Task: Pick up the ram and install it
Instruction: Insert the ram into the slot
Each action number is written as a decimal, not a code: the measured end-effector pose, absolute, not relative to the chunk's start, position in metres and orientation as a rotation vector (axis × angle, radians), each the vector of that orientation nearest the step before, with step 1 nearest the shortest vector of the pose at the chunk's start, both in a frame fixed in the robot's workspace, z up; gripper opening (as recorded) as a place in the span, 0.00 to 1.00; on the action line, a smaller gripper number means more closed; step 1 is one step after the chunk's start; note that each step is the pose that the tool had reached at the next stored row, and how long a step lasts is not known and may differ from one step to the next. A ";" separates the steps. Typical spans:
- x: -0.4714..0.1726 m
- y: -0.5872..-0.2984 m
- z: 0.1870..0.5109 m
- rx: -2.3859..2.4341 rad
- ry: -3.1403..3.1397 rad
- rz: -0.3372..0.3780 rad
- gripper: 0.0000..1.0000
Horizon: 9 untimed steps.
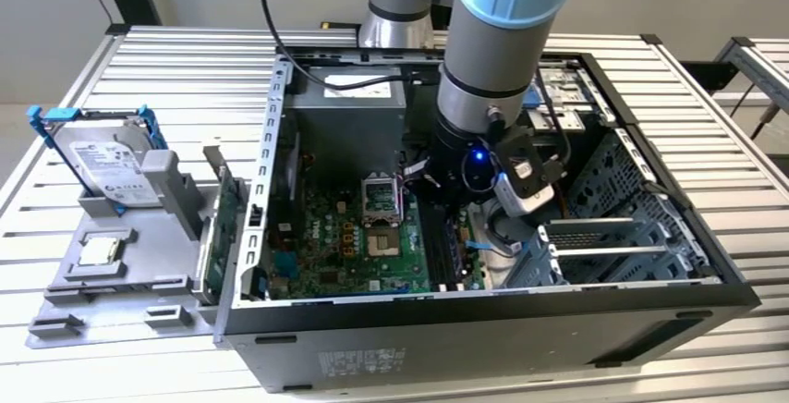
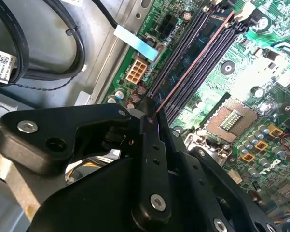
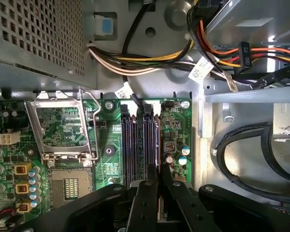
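Inside the open computer case, the gripper is lowered over the memory slots of the green motherboard, its two black fingers drawn close together around the edge of the ram. In the second wrist view the ram shows as a long, thin stick with a coppery edge, lying along the line of the dark slots, one end running back under the fingertips. Whether it is fully seated or only resting on a slot cannot be told.

Judging from here, the main risk is misalignment: if the stick sits slightly askew to its slot, downward pressure could bend the board or jam the contacts rather than seat them. A tilt along its length could leave one end proud. A loose pinch could let the stick slide between the pads.

Beside the slots stands the empty processor socket with its metal frame; a bundle of coloured cables crosses above. In the exterior view the arm reaches down into the case, and a silver hard drive leans in a grey tray on the slatted table at the exterior view's left.
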<state>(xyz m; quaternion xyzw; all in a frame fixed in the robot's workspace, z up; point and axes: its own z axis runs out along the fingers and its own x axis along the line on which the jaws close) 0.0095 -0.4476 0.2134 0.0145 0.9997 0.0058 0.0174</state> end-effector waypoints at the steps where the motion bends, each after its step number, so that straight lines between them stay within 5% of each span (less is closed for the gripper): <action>1: 0.010 -0.448 0.213 0.040 3.106 0.017 0.00; 9: 0.011 -0.448 0.208 0.023 3.107 0.014 0.00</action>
